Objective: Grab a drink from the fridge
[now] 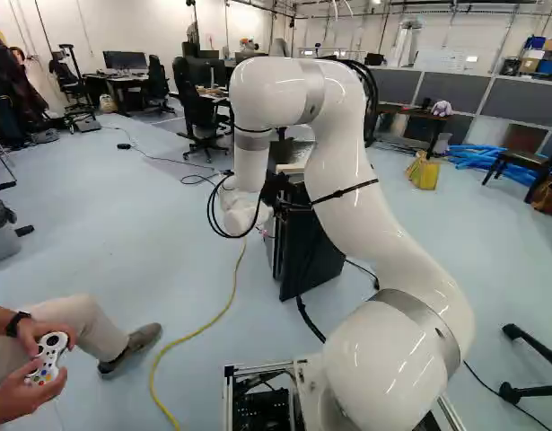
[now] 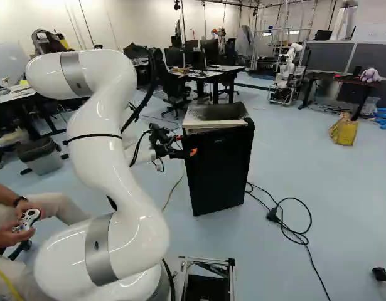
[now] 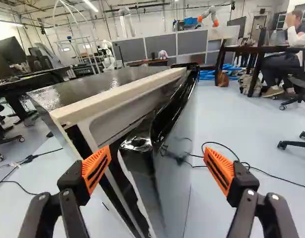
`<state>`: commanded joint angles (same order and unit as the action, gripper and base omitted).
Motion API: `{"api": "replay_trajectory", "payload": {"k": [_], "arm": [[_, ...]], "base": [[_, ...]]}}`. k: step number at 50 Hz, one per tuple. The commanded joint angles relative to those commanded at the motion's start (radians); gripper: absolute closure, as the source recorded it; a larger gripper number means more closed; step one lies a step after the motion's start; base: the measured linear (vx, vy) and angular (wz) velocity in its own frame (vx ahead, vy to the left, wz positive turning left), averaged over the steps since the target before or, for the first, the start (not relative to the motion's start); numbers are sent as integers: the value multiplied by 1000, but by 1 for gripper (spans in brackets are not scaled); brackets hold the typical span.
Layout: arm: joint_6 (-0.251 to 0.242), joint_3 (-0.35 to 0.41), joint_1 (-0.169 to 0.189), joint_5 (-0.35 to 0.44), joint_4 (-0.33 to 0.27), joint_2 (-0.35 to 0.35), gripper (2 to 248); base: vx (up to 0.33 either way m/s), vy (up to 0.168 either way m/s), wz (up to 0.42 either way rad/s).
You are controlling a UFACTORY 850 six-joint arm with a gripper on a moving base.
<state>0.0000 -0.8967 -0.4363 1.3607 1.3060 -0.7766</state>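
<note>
Taking the arm's base as the clock's centre and straight ahead as 12, the black mini fridge [image 2: 219, 164] stands upright on the floor [image 2: 268, 182] near 12 o'clock. Its pale top rim [image 3: 117, 96] frames a dark, glossy top panel. In the wrist view, with 12 along the gripper's own reach, the fridge's cabinet lies at 11 and its door [image 3: 174, 163] at 12, slightly ajar, a narrow dark gap between the two; what the fridge holds is hidden. The gripper [image 2: 185, 148] is open, its orange-padded fingers spread wide, one on the cabinet side of the door's near edge, the other on its outer side; whether either touches cannot be told. From the base again, a grey waste bin [image 2: 43, 162] with a dark liner folded over its rim sits at 10, its contents hidden, and a yellow bag [image 2: 344, 132] stands well beyond the fridge at 1. Floor stretches from the fridge's outer side round toward 2, crossed by a looped black cable [image 2: 310, 216] that reaches near the fridge's foot. A yellow cable [image 1: 202, 331] snakes across the floor at 11, and a wheeled chair base [image 1: 533, 392] stands at 2.
</note>
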Motion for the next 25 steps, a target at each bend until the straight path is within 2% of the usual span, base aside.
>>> {"api": "replay_trajectory", "payload": {"k": [25], "arm": [[0,66,-16,29,34,33,3]], "base": [[0,0,0]]}}
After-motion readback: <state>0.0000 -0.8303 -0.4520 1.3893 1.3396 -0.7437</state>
